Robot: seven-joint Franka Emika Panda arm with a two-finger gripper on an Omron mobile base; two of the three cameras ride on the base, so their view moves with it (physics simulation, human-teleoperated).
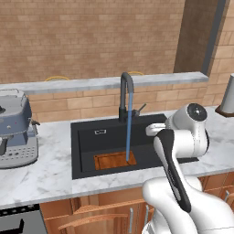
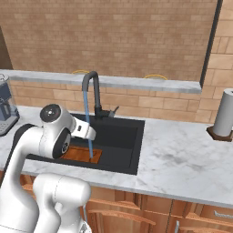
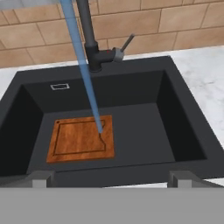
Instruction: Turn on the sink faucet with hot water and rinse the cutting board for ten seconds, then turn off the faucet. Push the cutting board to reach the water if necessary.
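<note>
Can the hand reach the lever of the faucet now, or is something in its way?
Probably yes. The open hand faces the sink, and the faucet lever stands bare at its side, with only the water falling beside it.

Matte black sink (image 3: pixel 175 113), dark grey faucet (image 3: pixel 87 39), blue water (image 3: pixel 83 74), reddish-brown cutting board (image 3: pixel 76 140) with orange rim, white grey-veined marble counter (image 1: pixel 45 173), tan brick wall (image 1: pixel 91 32).
</note>
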